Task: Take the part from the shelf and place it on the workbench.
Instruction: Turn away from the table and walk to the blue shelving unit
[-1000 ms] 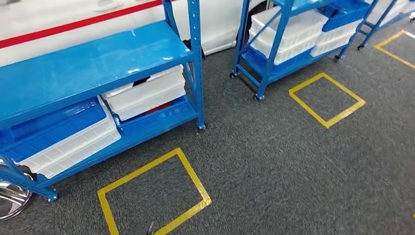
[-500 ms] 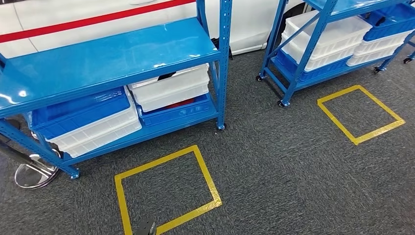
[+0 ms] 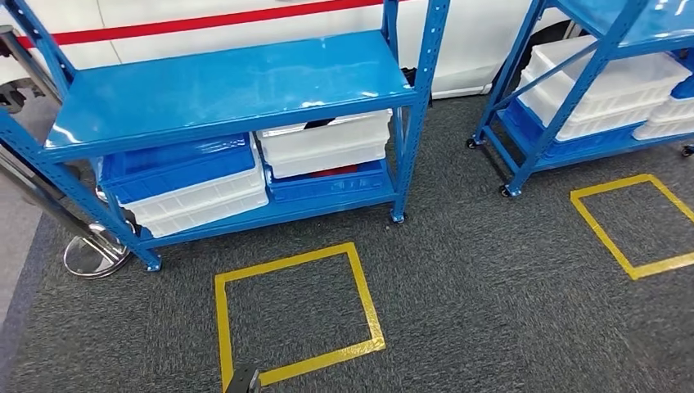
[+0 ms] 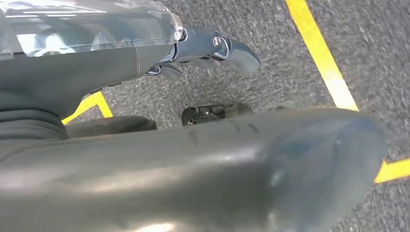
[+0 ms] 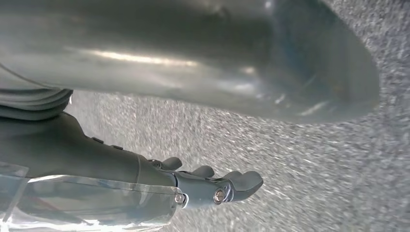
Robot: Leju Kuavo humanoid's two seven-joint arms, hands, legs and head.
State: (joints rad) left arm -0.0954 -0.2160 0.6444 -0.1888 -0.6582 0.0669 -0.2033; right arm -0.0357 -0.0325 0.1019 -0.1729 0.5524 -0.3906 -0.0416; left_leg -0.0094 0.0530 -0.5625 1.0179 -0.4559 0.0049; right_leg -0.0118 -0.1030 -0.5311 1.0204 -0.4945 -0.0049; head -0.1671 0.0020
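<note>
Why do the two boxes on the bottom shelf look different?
The left bin stack has a blue crate on top of white bins; the right white bin sits on a blue crate. The left stack lies angled; the right one sits squarer. Both rest on the blue shelf.

Left hand [image 4: 212, 50] and right hand [image 5: 217, 186] hang empty, fingers [image 5: 241, 182] loosely extended.

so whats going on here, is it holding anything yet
Not yet. The robot faces a blue shelf rack whose lower level holds white and blue bins, with a yellow floor square in front. Both arms hang over the carpet: the left robot hand and right robot hand hold nothing, fingers loosely extended.
</note>
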